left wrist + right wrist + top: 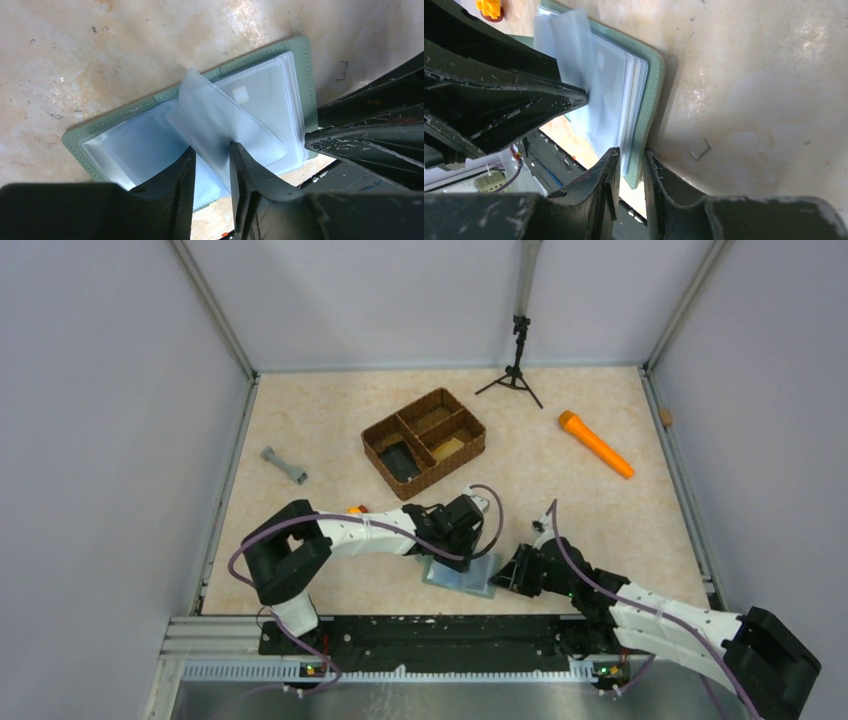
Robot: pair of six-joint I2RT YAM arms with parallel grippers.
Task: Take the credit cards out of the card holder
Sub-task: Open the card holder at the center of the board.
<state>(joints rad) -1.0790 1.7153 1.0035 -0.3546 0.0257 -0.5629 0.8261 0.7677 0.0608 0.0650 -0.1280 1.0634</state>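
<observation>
We have the card holder (462, 576) lying open near the table's (300, 430) near edge, long axis left-right. Left gripper (212, 150) is closing on a clear pocket leaf (220, 120); right gripper (630, 159) clamps its right cover edge.

Even bright light overhead, soft shadows; near tool fingers blurred.

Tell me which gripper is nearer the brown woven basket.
Left. The left gripper sits just below the basket, over the card holder; the right gripper is farther down and to the right.
</observation>
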